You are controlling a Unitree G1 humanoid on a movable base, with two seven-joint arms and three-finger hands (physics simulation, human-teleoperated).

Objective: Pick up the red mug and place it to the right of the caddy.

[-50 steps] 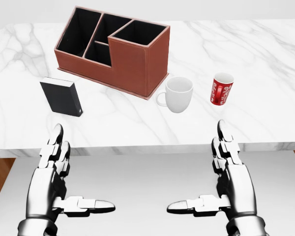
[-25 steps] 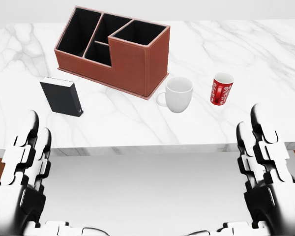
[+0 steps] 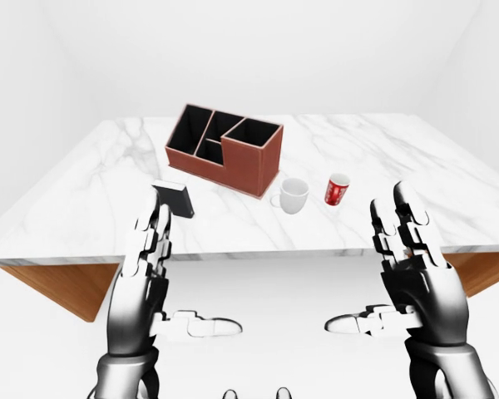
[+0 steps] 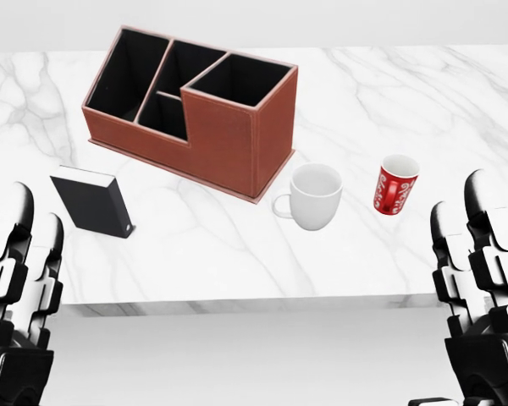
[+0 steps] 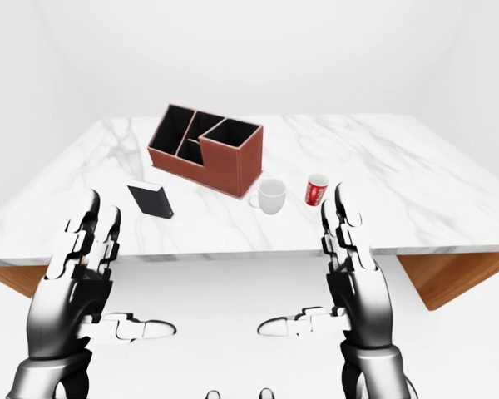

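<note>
The table top [image 4: 381, 93] is showing white marble with thin grey veins, and its underside [image 3: 58, 283] is looking orange-brown like wood. The caddy [image 4: 229, 139] is wearing a reddish-brown woven-looking outside and black inside. The red mug [image 4: 395, 185] is carrying white curly marks and a white inside. The other mug [image 4: 315, 197] is plain white. The small box [image 4: 93, 203] is black with a white top edge.

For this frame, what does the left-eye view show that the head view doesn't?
Only the left-eye view shows the whole table with its wooden underside, the white walls, and both hands complete, thumbs spread: left hand, right hand. Only the head view shows the caddy compartments close up. Both show the red mug, white mug and black box.
</note>
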